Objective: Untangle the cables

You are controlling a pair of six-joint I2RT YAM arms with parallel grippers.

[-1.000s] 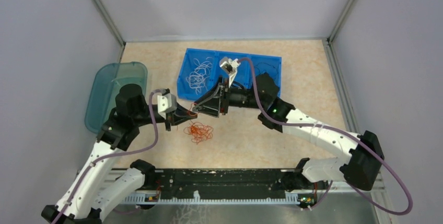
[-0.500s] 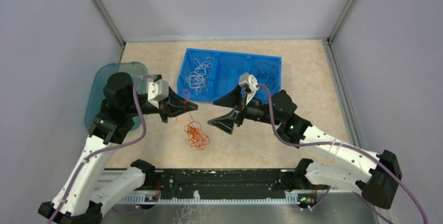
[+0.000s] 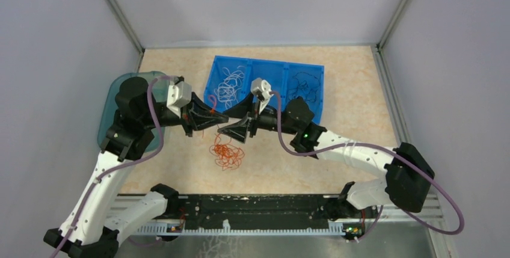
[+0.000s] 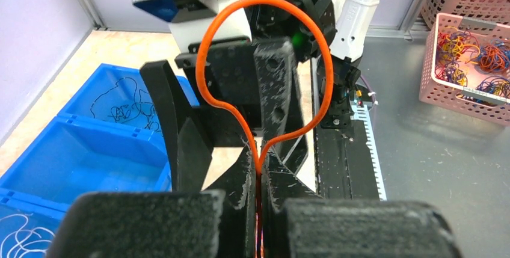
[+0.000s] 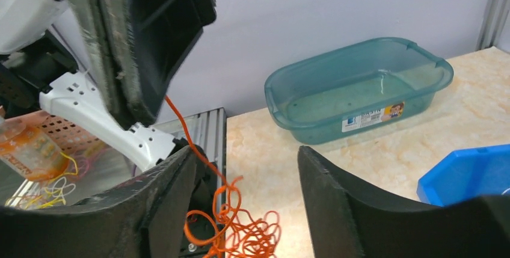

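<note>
Over worktop (image 3: pixel 361 89), clamped on orange cable loop (image 4: pixel 207 71) w/ L pincer (image 4: pixel 260 171); spread apart just beside w/ R pincer (image 5: pixel 246 165).

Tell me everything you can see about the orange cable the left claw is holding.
The orange cable is a thin, glossy, plastic-looking wire. The left claw is shut on it, pinching both legs of a rounded loop that stands beyond the fingertips. From the claw a strand hangs down to a curly orange tangle in the air above the beige table. It passes close by the open right claw, which does not grip it.
</note>
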